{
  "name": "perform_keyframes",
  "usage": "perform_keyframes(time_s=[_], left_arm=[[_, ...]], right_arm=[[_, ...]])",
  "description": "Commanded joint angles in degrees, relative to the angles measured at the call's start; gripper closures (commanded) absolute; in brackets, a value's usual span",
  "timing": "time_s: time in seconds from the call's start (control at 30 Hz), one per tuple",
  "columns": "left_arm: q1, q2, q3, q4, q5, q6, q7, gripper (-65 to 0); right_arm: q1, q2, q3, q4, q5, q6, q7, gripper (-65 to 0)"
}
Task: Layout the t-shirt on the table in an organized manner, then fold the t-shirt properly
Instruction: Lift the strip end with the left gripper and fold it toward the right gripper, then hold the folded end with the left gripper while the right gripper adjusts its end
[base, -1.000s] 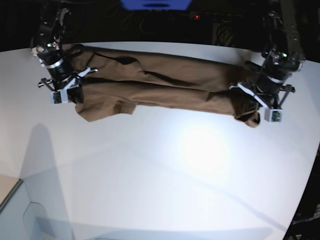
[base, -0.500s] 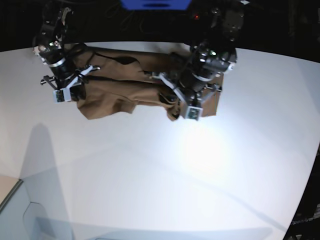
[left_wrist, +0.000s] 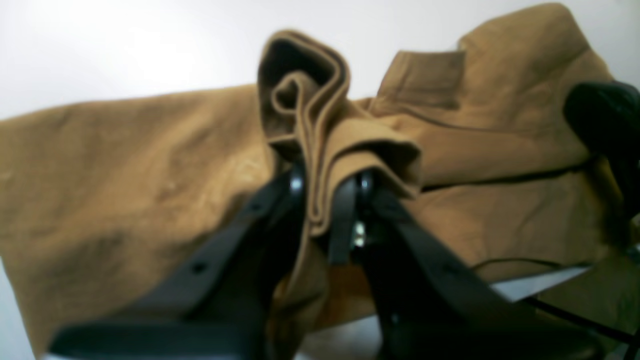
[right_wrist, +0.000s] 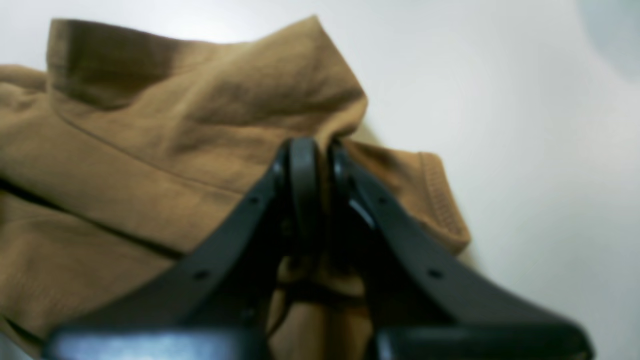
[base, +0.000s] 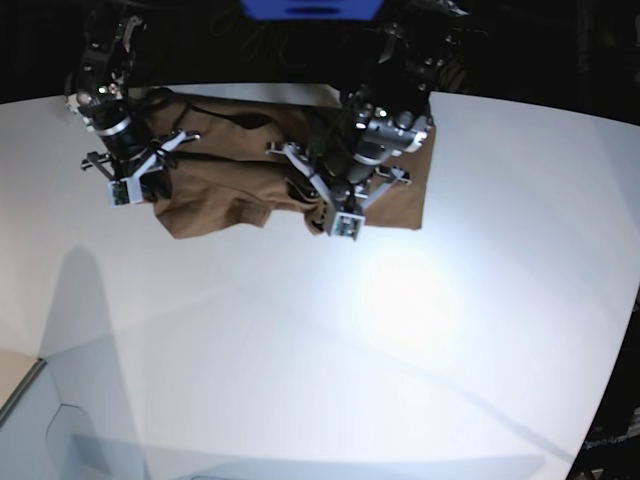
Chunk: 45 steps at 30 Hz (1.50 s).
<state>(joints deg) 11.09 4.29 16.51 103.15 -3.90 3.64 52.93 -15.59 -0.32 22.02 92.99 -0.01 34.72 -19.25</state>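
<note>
Two tools on my screens, both clamped on cloth. Left tool (base: 322, 208) sits near centre of base view, arm coming in from 12 o'clock; on its wrist cam the jaws are pinched tight on a bunched wad of brown t-shirt (base: 245, 165), several hem layers curling up betw. the fingers (left_wrist: 345, 210). Right tool (base: 150, 178) is at approx 10 o'clock in base view, and its wrist cam shows jaws closed w/ fabric squeezed betw. them, a stitched sleeve hem just to the 3 o'clock side of the tips. T-shirt lies on the white counter (base: 400, 340) in the far part, toward 11–12 o'clock, as a long crumpled band running from right tool across to left tool; the end under the left arm is doubled over into a flatter rectangular flap at approx 1 o'clock of that tool. Folds and creases run lengthwise along the band. A sleeve lobe hangs toward 6 o'clock betw. the two tools, resting on the counter. Near half of counter is bare w/ a bright glare spot below left tool. Wrist views are blurry, so I can't tell exactly which part of the shirt each tool has.
</note>
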Motion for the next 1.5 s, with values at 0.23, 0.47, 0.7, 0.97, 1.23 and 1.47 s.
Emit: perform_keyframes(time_s=[0.23,0.47,0.7,0.97,1.23,1.47], left_arm=[[-1.64,0.06,4.89,1.42,-0.27,-0.25,-0.93,-3.6],[-1.38,0.50,5.42,1.59,-0.27,-0.17,-0.93,-31.2],[-0.76,0.06,5.42,6.52,-0.27,-0.17,-0.93,-32.5],[0.38,-5.13,-3.02,7.92,-0.19,-0.08,-0.93,-32.5],[0.03,-7.94,-11.90,-5.62,-0.27,-0.34,-8.14,-32.5],[0.56,-7.94,-11.90,-8.87,-0.27,-0.34,-9.98,-32.5]], right_arm=[[0.43,0.36,0.09,1.03,0.85,0.23,1.44,0.0],[0.43,0.45,0.09,1.03,0.85,0.23,1.44,0.0],[0.43,0.54,0.09,1.03,0.85,0.23,1.44,0.0],[0.43,0.45,0.09,1.56,0.85,0.23,1.44,0.0],[0.43,0.62,0.26,2.61,0.93,0.23,1.44,-6.7],[-2.38,0.36,0.35,9.12,1.11,0.23,1.35,-23.4]])
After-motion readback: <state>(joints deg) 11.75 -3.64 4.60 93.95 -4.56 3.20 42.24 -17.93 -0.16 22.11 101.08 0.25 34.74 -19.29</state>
